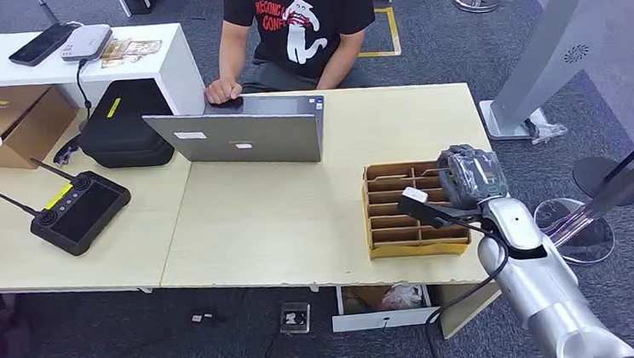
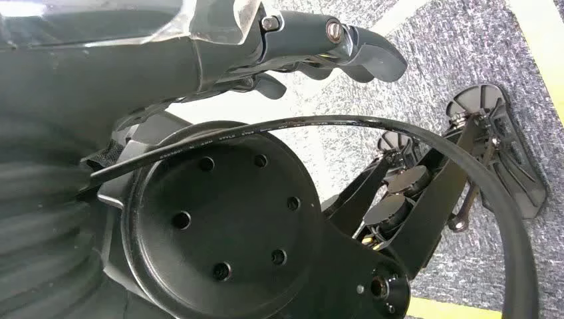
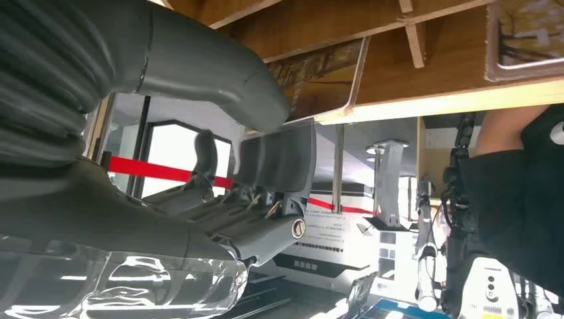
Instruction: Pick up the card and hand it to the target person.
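One right hand [image 1: 471, 171] is hovering at the far right corner of the brown divided card box [image 1: 386, 225] on the light wooden table [image 1: 283, 224]. In the right wrist view, thumb and fingers [image 3: 279, 156] are closing around a thin card [image 3: 357, 73] at the box edge. Left hand [image 2: 312, 40] is hanging over grey carpet, fingers curled on nothing. A person in a black shirt [image 1: 301, 18] is sitting behind the laptop [image 1: 250, 133].
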